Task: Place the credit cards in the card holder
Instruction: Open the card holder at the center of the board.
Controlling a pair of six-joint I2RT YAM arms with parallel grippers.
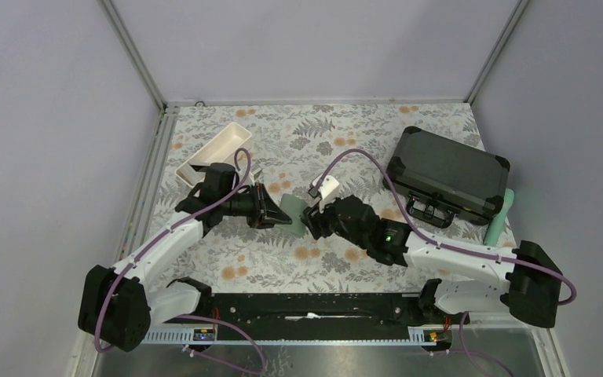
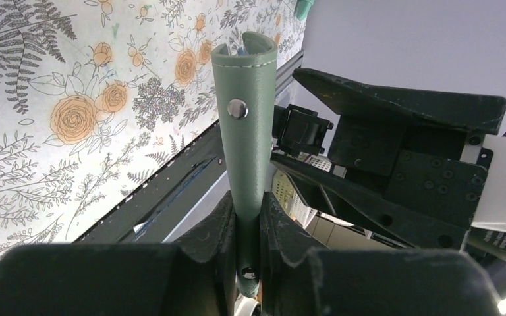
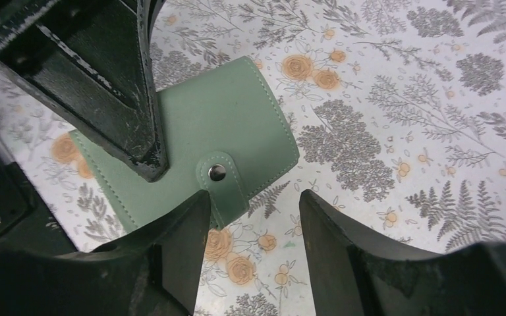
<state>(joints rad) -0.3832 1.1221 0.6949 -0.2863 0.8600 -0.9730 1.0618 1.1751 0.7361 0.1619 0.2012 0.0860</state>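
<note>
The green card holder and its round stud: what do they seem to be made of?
The card holder looks like matte sage-green leather or imitation leather: fine grain, pale stitching along the edges; which of the two cannot be told. Its snap stud looks like polished metal, silvery with a bright glint.

**Card holder closed, gripped at one end**

The card holder (image 3: 237, 125) is a flat, squarish sage-green wallet with pale stitching along its edges. A tab with a silver snap holds it shut. One end is pinched in the left tool (image 1: 276, 210), well to the left of the black hard case (image 1: 447, 173).
</note>
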